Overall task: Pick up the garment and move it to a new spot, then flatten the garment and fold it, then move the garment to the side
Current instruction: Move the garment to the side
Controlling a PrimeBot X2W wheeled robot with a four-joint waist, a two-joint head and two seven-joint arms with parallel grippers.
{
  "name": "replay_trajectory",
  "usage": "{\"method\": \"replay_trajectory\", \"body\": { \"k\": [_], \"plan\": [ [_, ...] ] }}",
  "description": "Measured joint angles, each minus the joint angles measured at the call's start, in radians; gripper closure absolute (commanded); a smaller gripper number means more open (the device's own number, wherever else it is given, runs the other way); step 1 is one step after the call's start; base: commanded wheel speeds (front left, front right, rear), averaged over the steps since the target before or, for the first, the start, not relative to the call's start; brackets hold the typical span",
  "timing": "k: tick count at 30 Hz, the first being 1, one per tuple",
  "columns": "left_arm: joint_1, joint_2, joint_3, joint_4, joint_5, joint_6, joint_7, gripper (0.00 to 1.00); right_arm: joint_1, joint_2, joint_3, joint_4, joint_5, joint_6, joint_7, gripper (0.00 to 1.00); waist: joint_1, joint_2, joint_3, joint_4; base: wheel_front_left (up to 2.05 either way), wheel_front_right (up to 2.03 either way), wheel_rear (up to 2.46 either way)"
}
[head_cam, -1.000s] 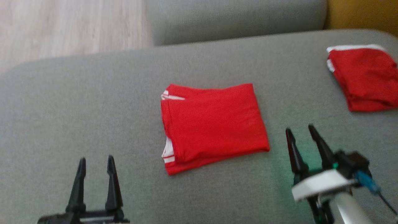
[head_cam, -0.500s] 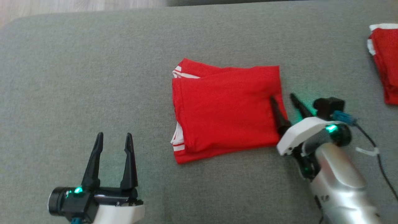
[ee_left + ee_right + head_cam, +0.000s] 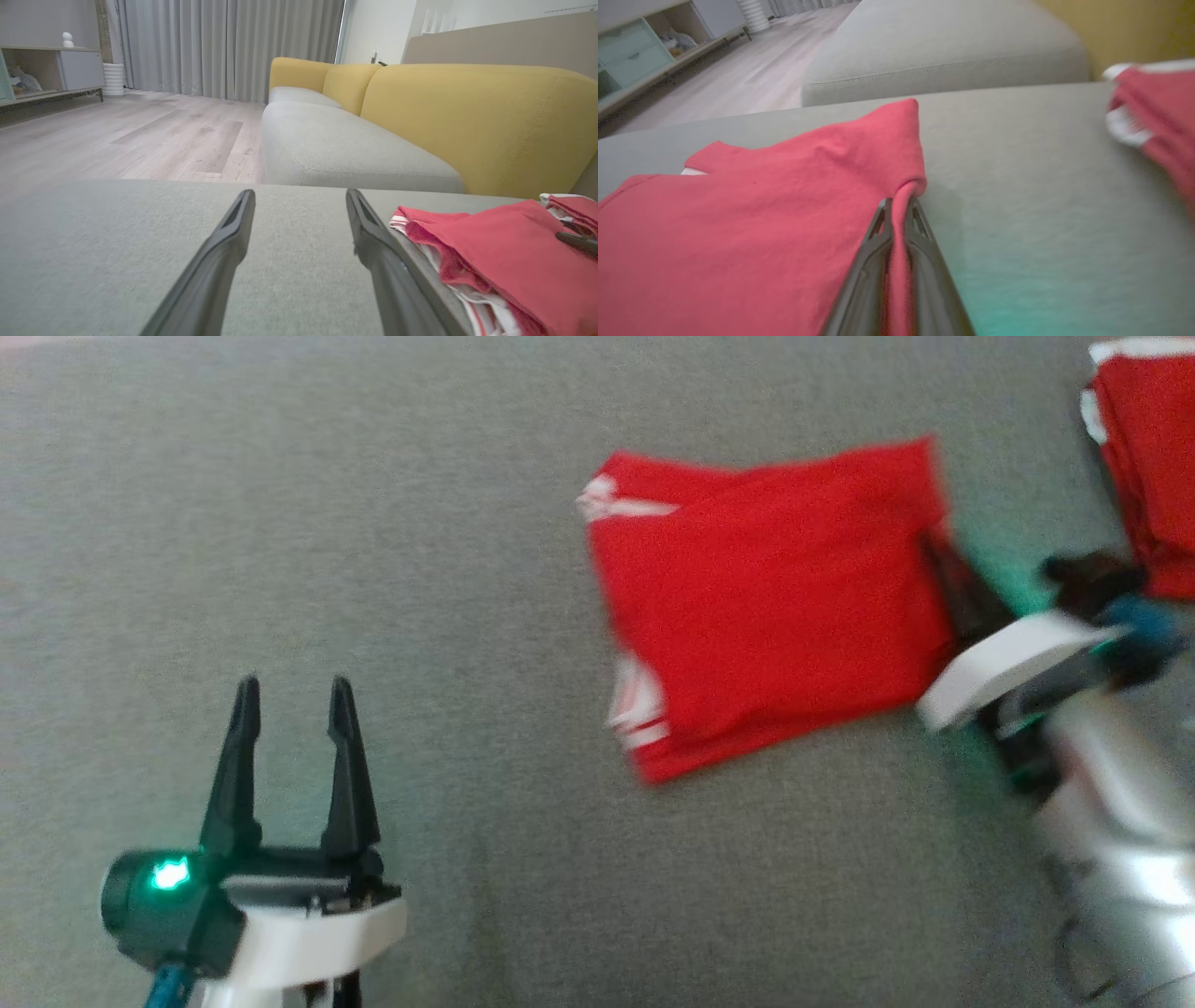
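Right pincer (image 3: 899,204) now tight on garment (image 3: 756,214) edge

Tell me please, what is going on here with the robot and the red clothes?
The robot is handling a folded red garment that lies on a grey cushion. Its right gripper is shut on the garment's right edge, with a pinch of cloth between the fingers. The left gripper is open over bare cushion, apart from the garment. A second red garment lies further to the right.
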Motion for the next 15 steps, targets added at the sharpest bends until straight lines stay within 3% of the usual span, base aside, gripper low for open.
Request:
{"method": "replay_trajectory", "body": {
  "k": [8,13,14,15],
  "plan": [
    [-0.102,-0.001,-0.009,-0.009,0.020,-0.035,0.000,0.00,-0.089,-0.249,-0.160,-0.199,-0.090,0.000,0.118,1.00,0.0002,0.0000,0.118,-0.065,0.00,0.00,0.00],
    [-0.151,-0.002,-0.014,-0.008,0.022,-0.052,0.000,0.00,-0.088,-0.348,-0.333,-0.337,-0.145,0.000,0.214,1.00,0.0002,0.0000,0.192,-0.090,0.00,0.00,0.00],
    [-0.160,-0.002,-0.015,-0.008,0.022,-0.053,0.000,0.00,-0.085,-0.356,-0.367,-0.364,-0.156,0.000,0.233,0.88,0.0002,0.0000,0.204,-0.093,0.00,0.00,0.00],
    [-0.168,-0.002,-0.015,-0.007,0.022,-0.060,0.000,0.00,-0.080,-0.360,-0.398,-0.390,-0.171,0.000,0.252,0.00,0.0002,0.0000,0.215,-0.096,0.00,0.00,0.00]
  ]
}}
